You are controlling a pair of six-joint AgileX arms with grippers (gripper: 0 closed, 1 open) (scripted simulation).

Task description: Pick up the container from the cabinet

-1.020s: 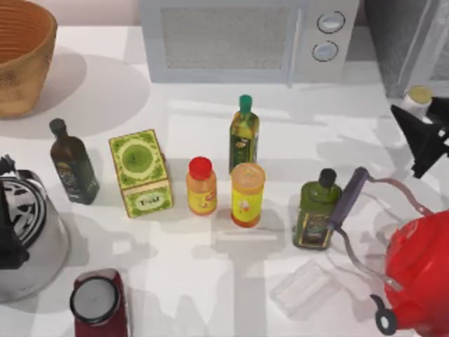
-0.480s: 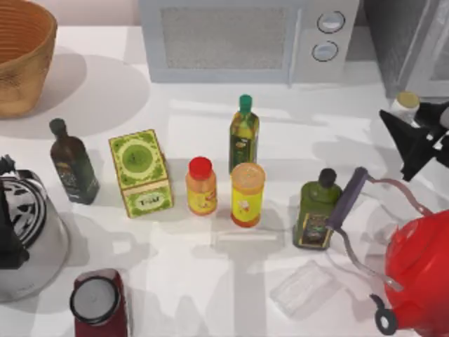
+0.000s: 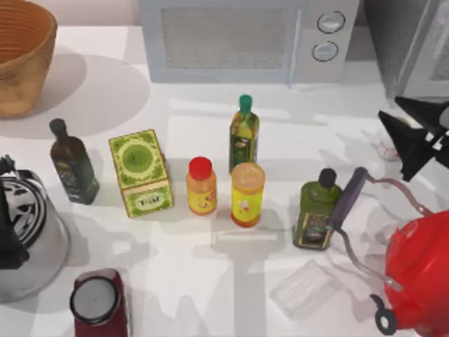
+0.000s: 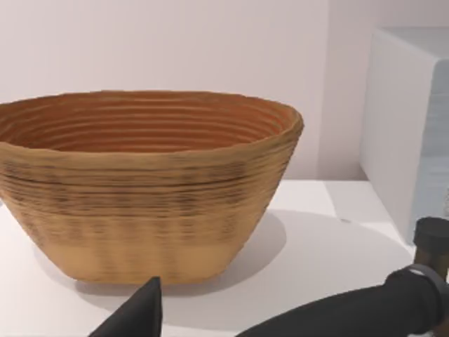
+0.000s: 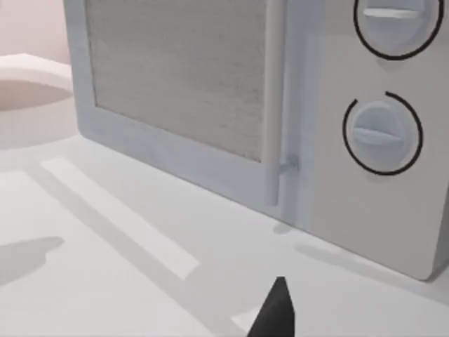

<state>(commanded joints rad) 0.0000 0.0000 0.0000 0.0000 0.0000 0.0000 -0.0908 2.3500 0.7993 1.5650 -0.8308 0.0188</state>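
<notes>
Now the container still shows by right end effector [image 3: 410,137].

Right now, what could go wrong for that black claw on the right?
The right gripper, open, hangs close to the red kettle; a swing could catch its raised handle. A low sweep might topple the green bottle beside the kettle. The left gripper is parked by the silver kettle.

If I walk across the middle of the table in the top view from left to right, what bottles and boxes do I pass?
Dark bottle → green tea box → red-capped bottle → orange-lidded jar → olive oil bottle.
</notes>
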